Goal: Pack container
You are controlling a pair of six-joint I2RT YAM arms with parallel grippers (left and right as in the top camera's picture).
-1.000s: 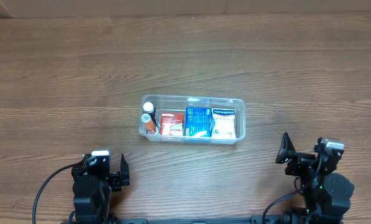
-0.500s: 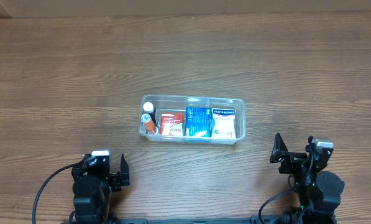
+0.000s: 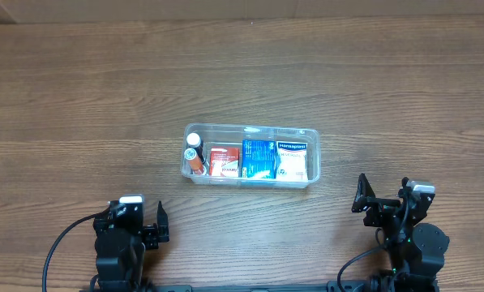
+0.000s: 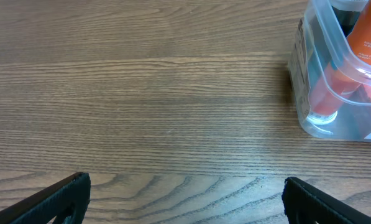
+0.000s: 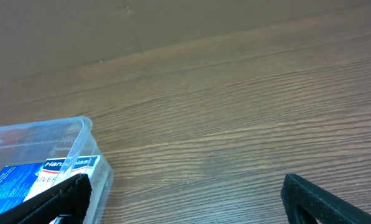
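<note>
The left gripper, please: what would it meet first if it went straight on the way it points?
Likely nothing: ahead of the left gripper lies only bare table; the container sits off to its right, apparently clear of that line.

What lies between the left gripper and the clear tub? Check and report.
Nothing visible stands in the way. The left gripper is open and holds nothing. Only bare wooden table lies between it and the clear tub, which sits ahead of it and off to its right in the left wrist view.
</note>
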